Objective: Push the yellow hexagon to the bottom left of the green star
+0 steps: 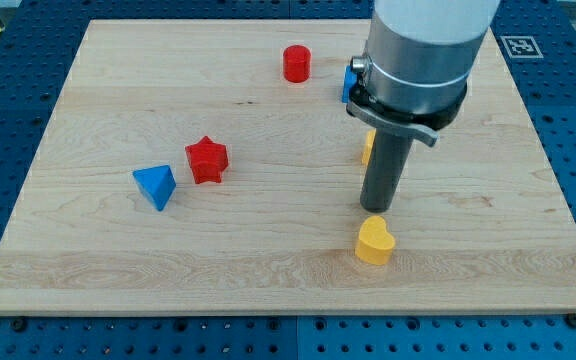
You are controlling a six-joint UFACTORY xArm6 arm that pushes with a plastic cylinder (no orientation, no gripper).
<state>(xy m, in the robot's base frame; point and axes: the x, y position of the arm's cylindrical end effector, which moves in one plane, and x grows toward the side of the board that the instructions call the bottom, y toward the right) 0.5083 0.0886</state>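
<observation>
My tip (376, 208) rests on the board, right of centre. A yellow block (366, 148) shows only as a sliver at the rod's left edge, well above the tip; its shape cannot be made out. No green star is in view; the arm's wide body hides part of the board's upper right. A yellow heart (375, 241) lies just below the tip, close to it.
A red cylinder (296, 63) stands near the view's top centre. A blue block (349, 82) peeks out left of the arm body. A red star (207, 159) and a blue triangular block (155, 186) lie at the left. The wooden board (88, 270) sits on a blue pegboard.
</observation>
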